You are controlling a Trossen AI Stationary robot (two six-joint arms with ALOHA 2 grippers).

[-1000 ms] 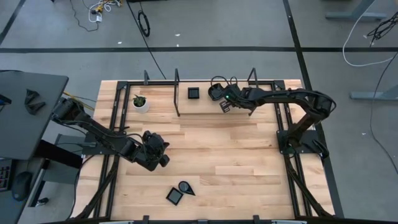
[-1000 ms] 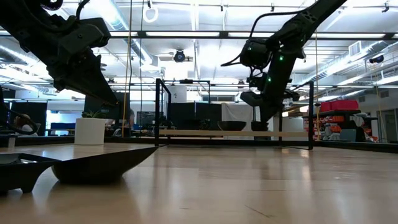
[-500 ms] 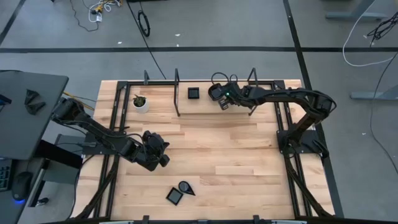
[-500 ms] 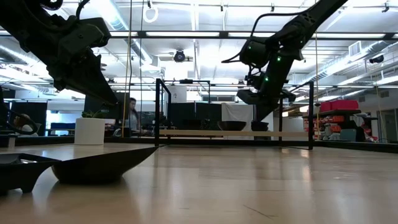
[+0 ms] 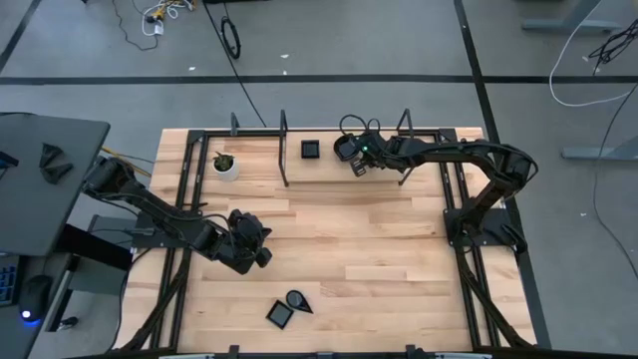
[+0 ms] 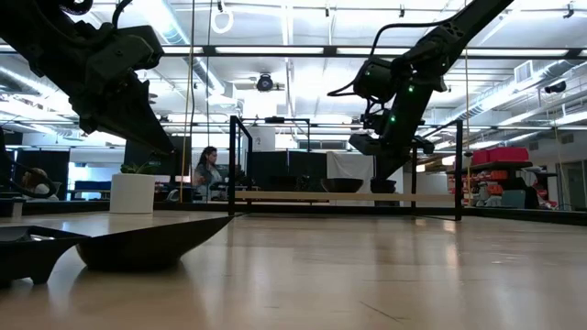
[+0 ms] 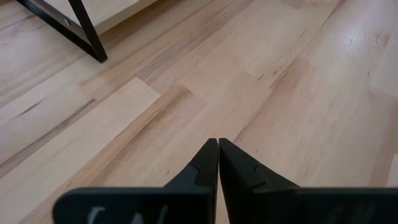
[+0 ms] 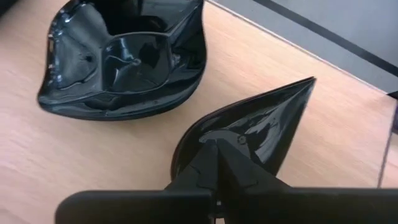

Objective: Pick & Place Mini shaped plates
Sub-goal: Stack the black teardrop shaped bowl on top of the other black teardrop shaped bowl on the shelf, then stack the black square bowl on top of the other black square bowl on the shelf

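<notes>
My right gripper (image 8: 214,146) is pinching the pointy teardrop plate (image 8: 249,134) just beside the stacked plates (image 8: 124,59). My left gripper (image 7: 218,144) is waiting, fingers squeezed together, holding nothing.

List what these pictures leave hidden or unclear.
- Right claw, shut on the teardrop plate: its contact with the rim is hidden by its own fingers, right wrist view.
- Plates under that claw are too small to count, high view.
- Square plate: cut off by the low view's edge.
</notes>
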